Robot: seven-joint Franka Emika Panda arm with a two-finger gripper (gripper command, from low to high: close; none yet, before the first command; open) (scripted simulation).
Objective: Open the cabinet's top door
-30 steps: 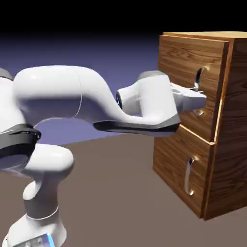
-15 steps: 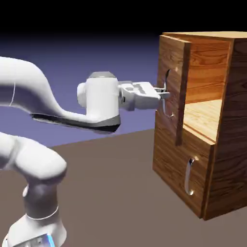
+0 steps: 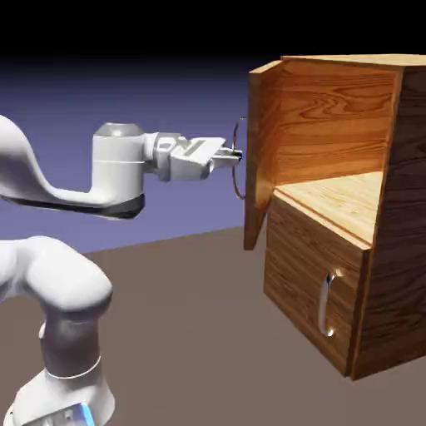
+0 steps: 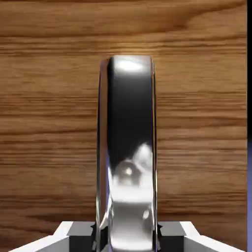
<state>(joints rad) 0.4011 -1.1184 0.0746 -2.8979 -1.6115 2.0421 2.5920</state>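
Exterior view shows the top door (image 3: 262,141) swung wide at the cabinet's (image 3: 320,274) left side, its curved handle (image 4: 130,147) clamped in the gripper (image 3: 240,156), which could slip off if the pull strays from the hinge's arc.

White rounded arm (image 3: 112,166), dark grey trim

top handle (image 4: 131,123): lower end cropped | arm (image 3: 18,166): partly cropped | cabinet (image 3: 320,266): right side cropped

The cabinet (image 3: 320,279) stands on a flat brown surface (image 3: 179,333).
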